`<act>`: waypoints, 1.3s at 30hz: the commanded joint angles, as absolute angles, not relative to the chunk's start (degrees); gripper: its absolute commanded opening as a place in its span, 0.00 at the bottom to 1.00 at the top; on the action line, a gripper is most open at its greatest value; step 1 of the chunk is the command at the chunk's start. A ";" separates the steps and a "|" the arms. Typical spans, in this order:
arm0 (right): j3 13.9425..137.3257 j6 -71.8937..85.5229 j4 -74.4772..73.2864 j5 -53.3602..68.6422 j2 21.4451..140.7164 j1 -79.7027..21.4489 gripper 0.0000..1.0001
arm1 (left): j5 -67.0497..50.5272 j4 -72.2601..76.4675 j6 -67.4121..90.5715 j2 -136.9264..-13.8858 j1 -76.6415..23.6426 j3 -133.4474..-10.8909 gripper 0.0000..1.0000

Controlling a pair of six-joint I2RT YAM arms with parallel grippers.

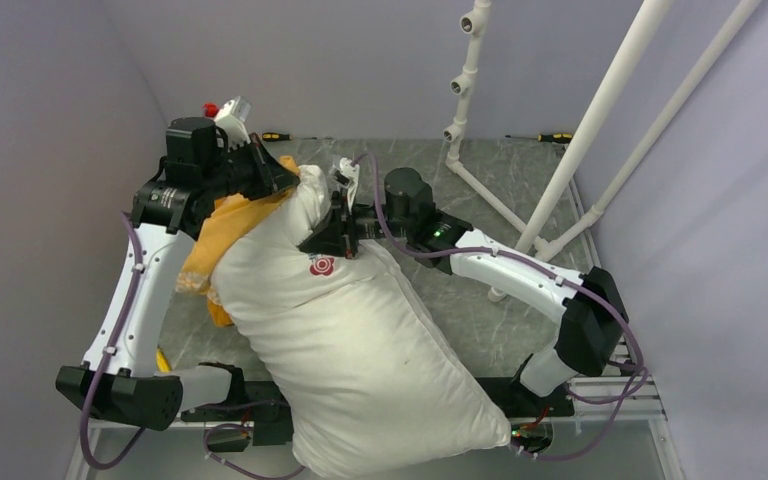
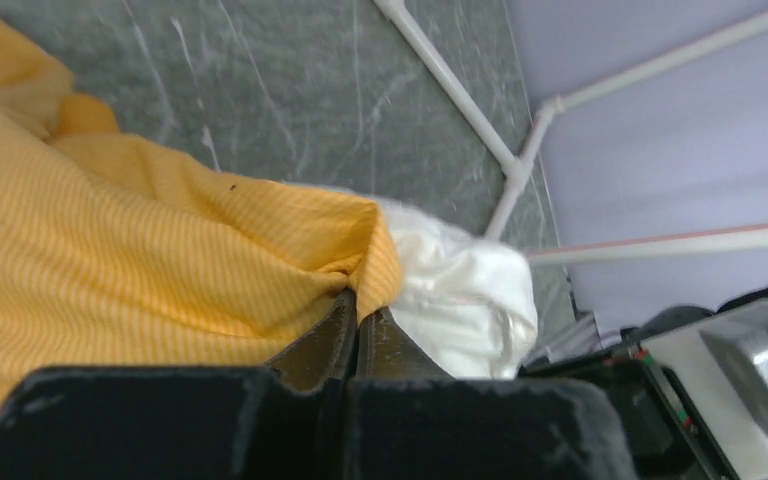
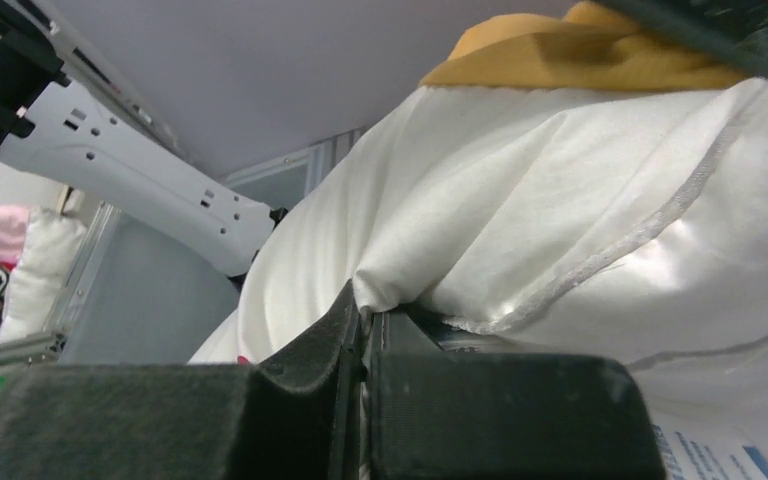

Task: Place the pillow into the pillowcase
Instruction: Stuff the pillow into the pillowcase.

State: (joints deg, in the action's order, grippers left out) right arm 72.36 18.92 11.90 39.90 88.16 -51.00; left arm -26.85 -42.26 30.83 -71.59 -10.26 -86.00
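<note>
A plump white pillow (image 1: 360, 340) with a small red logo lies slanted over the table, its near end past the front edge. The orange-yellow pillowcase (image 1: 222, 232) is bunched along the pillow's far left side. My left gripper (image 1: 278, 172) is shut on a fold of the pillowcase (image 2: 160, 240) right beside the pillow's white far corner (image 2: 465, 290). At the pillow's far end my right gripper (image 1: 338, 232) is shut on a pinch of the pillow (image 3: 520, 220); orange pillowcase cloth (image 3: 580, 50) shows above it.
A white pipe frame (image 1: 580, 130) stands at the back right, its foot rails on the grey marble table (image 1: 520, 190). Two screwdrivers (image 1: 552, 137) lie along the back edge. Purple-grey walls close in left, back and right.
</note>
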 commanded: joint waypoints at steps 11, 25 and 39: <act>79.15 12.54 -5.68 61.99 92.84 -58.10 0.00 | -40.75 -28.67 23.08 -73.20 -7.38 -92.10 0.00; 78.82 20.79 4.53 59.07 95.71 -53.97 0.00 | -53.12 -43.03 11.08 -62.22 -7.65 -93.62 0.00; 88.09 29.01 -3.65 51.96 105.80 -49.95 0.00 | -54.39 -40.06 11.25 -51.00 -7.65 -81.40 0.00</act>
State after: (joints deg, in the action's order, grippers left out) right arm 86.98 23.90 2.85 57.43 101.23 -51.57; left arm -48.01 -41.54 11.18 -55.20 -6.52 -80.62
